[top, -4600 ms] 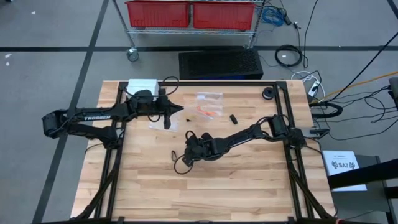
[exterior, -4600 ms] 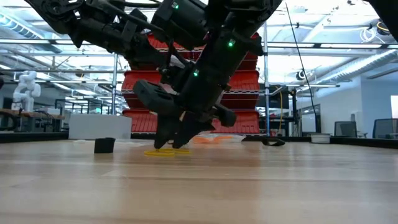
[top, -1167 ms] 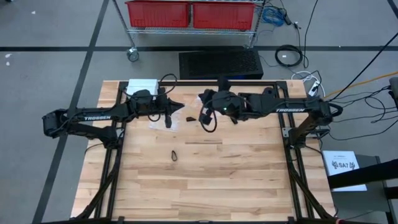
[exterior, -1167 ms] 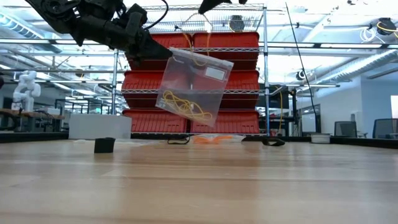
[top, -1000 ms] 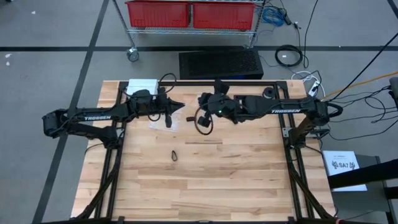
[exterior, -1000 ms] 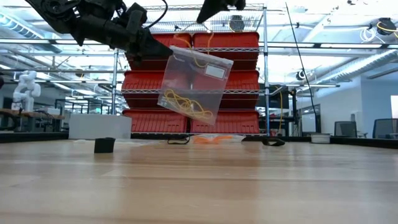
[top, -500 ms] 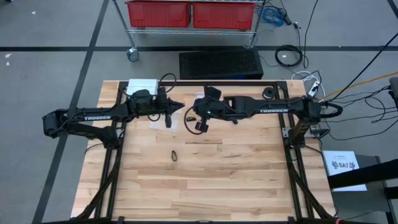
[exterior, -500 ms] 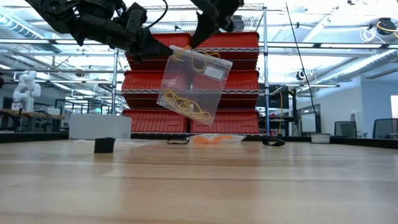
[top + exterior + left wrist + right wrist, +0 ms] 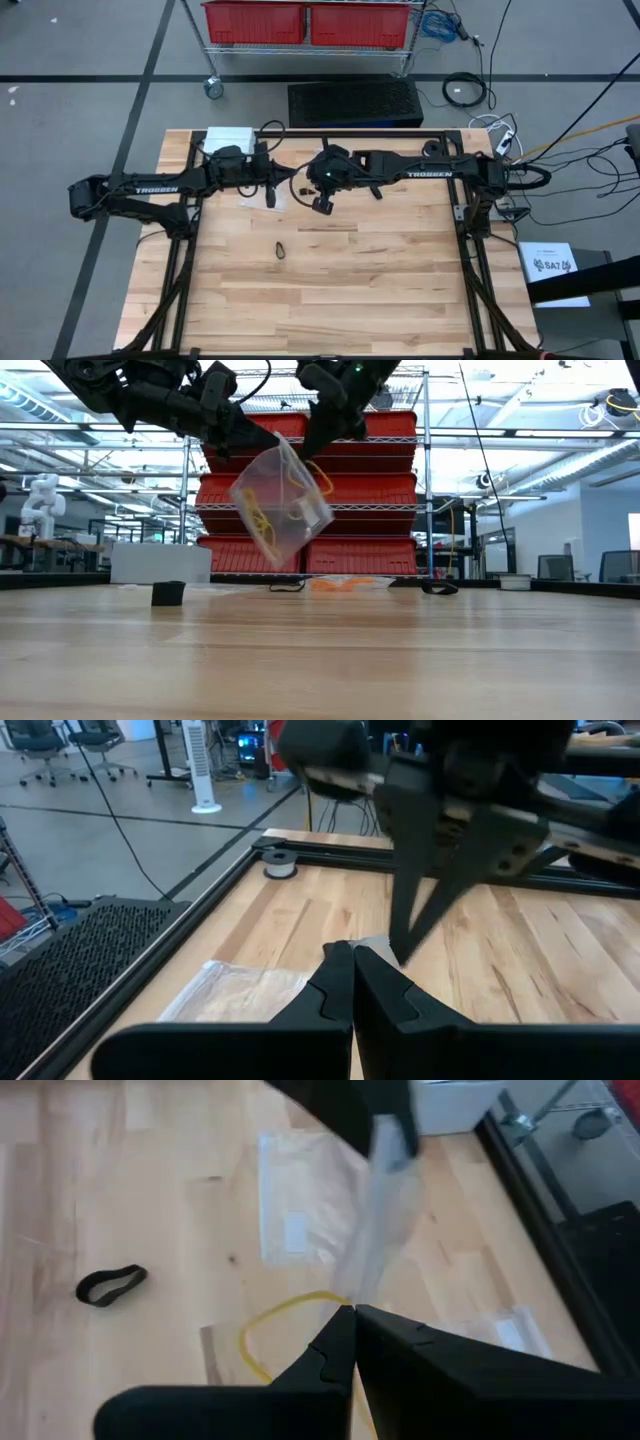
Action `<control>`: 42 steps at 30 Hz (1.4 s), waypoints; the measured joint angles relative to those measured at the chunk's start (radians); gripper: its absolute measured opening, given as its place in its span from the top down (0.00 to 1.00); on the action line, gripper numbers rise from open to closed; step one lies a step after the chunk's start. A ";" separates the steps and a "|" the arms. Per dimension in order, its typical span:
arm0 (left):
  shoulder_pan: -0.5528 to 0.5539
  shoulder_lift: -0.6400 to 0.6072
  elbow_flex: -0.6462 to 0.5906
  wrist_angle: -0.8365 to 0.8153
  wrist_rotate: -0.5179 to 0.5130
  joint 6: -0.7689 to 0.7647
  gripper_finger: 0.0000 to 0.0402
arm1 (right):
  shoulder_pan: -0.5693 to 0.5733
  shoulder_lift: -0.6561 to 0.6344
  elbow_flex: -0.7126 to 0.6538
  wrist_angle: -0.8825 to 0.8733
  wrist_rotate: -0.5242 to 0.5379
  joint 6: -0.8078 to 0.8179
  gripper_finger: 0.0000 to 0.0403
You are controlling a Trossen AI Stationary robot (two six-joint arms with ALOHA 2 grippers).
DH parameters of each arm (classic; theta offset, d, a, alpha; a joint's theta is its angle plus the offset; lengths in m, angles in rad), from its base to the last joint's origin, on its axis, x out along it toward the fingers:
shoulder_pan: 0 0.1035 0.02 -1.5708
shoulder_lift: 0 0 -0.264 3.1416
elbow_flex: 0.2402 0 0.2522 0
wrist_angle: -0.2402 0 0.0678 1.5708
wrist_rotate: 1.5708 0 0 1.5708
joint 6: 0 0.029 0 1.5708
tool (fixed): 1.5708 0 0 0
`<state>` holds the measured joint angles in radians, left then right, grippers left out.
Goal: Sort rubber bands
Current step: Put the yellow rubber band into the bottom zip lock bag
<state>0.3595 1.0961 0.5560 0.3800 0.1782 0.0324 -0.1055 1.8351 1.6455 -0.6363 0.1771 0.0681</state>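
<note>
A clear plastic bag (image 9: 280,505) with tan-yellow rubber bands (image 9: 258,520) inside hangs in the air from my left gripper (image 9: 262,438), which is shut on it. My right gripper (image 9: 308,442) stands right beside it at the bag's top, shut on another tan-yellow rubber band (image 9: 270,1330). In the high view the two grippers (image 9: 292,176) (image 9: 303,186) meet over the table's far middle. A black rubber band (image 9: 281,249) lies flat on the wood near the middle. Orange rubber bands (image 9: 335,582) lie by the far edge. My left gripper pinches the bag's upper corner (image 9: 270,444) between its two fingers, coming about level from the table's left. The bag hangs below, tilted and clear of the table. My right gripper pinches the tan-yellow band (image 9: 322,1302) at its fingertips, slanting down from the table's right. The loop (image 9: 318,475) hangs below them at the bag's top; whether it is inside the bag I cannot tell.
Other clear bags (image 9: 295,1220) lie flat on the table under the grippers. A white box (image 9: 228,137) stands at the far left corner, a small black block (image 9: 168,593) on the table, and a black roll (image 9: 431,150) at the far right.
My right gripper has moved toward the table's left and down to the left gripper, tipping its fingers downward, the yellow band still in them. The hanging bag has turned about and now shows narrower, its lower part swung left.
</note>
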 joint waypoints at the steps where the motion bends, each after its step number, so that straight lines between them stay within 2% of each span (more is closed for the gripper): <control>1: 0.000 0.000 0.000 0.001 -0.004 0.000 1.00 | 0.000 0.000 0.000 -0.002 -0.001 0.000 0.98; 18: 0.000 0.000 0.000 -0.007 -0.052 -0.009 1.00 | 0.024 -0.008 0.000 -0.007 0.007 0.079 1.00; 22: 0.000 0.000 0.000 -0.007 -0.052 -0.009 1.00 | 0.022 -0.006 0.000 -0.012 0.041 0.088 1.00; 27: 0.000 0.000 0.000 -0.012 -0.042 -0.002 1.00 | 0.018 -0.007 0.000 -0.033 0.079 0.086 1.00; 42: 0.000 0.000 0.000 -0.030 -0.039 0.000 1.00 | 0.016 -0.029 0.032 -0.059 0.084 0.049 1.00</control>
<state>0.3595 1.0958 0.5560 0.3496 0.1390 0.0326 -0.0896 1.8061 1.6779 -0.6949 0.2611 0.1166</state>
